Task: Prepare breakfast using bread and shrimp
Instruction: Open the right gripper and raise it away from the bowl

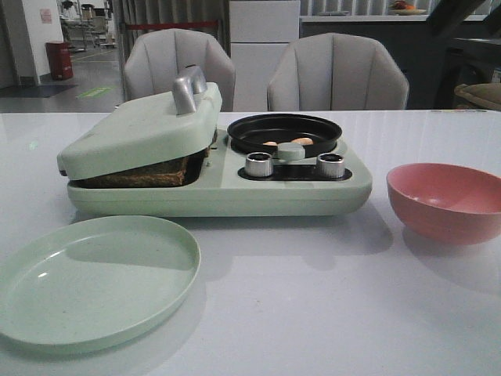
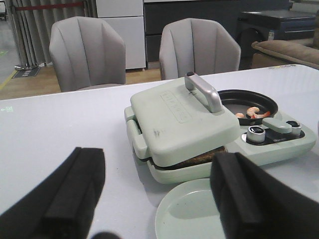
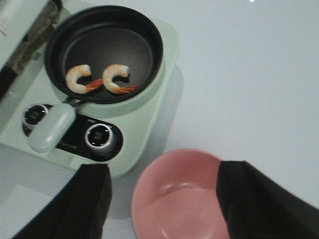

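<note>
Right wrist view: the right gripper (image 3: 162, 201) is spread wide and empty, poised above the pink bowl (image 3: 182, 199) at lower centre. Two shrimp (image 3: 97, 79) lie side by side in the black pan (image 3: 107, 30) at upper left, up and left of the fingers, each curled in a C with its orange tail pointing to the right. The right arm looks the nearer for a pick. Left wrist view: the left gripper (image 2: 154, 196) is likewise wide and empty; the bread (image 2: 202, 158) sits under the slightly raised lid (image 2: 179, 122), only its dark crust showing, above the green plate (image 2: 187, 214).
</note>
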